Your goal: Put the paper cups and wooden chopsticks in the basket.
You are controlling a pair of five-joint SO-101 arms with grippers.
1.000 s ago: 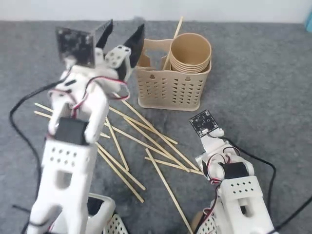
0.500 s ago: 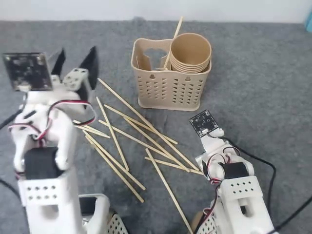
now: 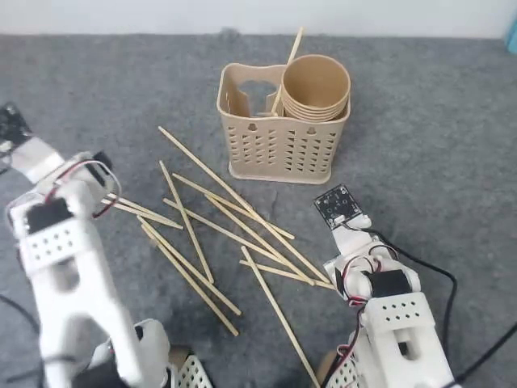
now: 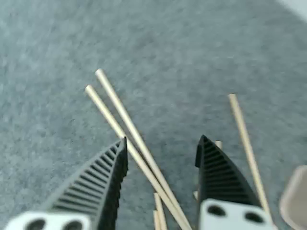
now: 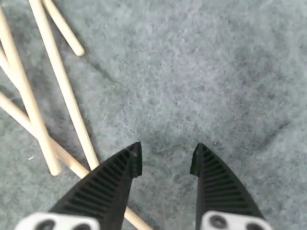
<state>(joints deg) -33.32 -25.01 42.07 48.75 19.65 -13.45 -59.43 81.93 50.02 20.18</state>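
A stack of paper cups (image 3: 317, 87) stands in the right compartment of the beige basket (image 3: 279, 149), with one wooden chopstick (image 3: 289, 58) leaning upright beside it. Several wooden chopsticks (image 3: 218, 222) lie scattered on the grey carpet in front of the basket. My left gripper (image 4: 163, 143) is open low over the carpet, with two chopsticks (image 4: 117, 108) lying below its fingers. The left arm (image 3: 60, 234) stands at the left end of the scatter. My right gripper (image 5: 167, 147) is open just above bare carpet, with chopsticks (image 5: 55, 84) off to one side of it.
A corner of the basket (image 4: 295, 196) shows beyond the left gripper, and another chopstick (image 4: 244, 136) lies near it. The right arm (image 3: 380, 291) stands at the front right by the chopsticks' ends. Bare carpet stretches to the right of the basket.
The left arm has swung away from the basket's left side, moving left and down to the left ends of the chopsticks. The right arm has not moved.
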